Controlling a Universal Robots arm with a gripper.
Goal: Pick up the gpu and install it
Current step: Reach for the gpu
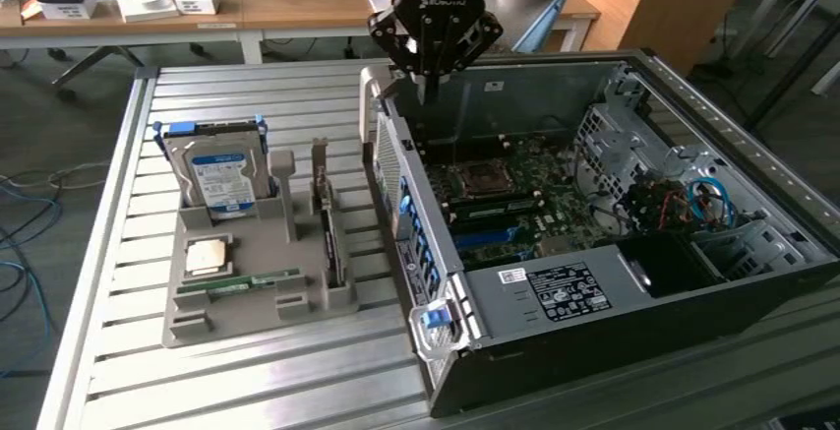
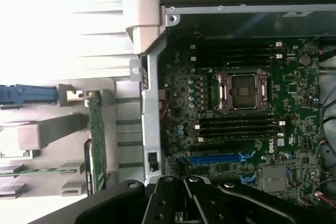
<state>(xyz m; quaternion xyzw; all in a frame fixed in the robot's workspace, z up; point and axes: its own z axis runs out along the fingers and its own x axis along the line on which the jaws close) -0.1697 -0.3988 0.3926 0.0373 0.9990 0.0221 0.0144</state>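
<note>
**One Gripper, Jaws Closed, Above the Open Case**

1. Gripper position. In the exterior view the gripper hangs over the far rear corner of the open computer case, fingers pointing down. In the wrist view the gripper sits above the motherboard.

2. Gripper state. The jaws are drawn together. Nothing is visible between them.

3. Task item. The gpu stands on edge in a slot of the grey holder tray, on the tray side nearest the case, with its pale bracket end up at the far end. In the wrist view the gpu appears as a thin green edge just beside the case wall. It is well apart from the gripper.

4. Other tray contents. A hard drive with a blue-white label stands upright at the far end. A narrow green memory stick lies at the near end.

5. Case interior. The processor socket sits between rows of memory slots. A blue expansion slot lies close to the gripper in the wrist view.

6. Support. Tray and case rest on a slatted metal table.
</note>
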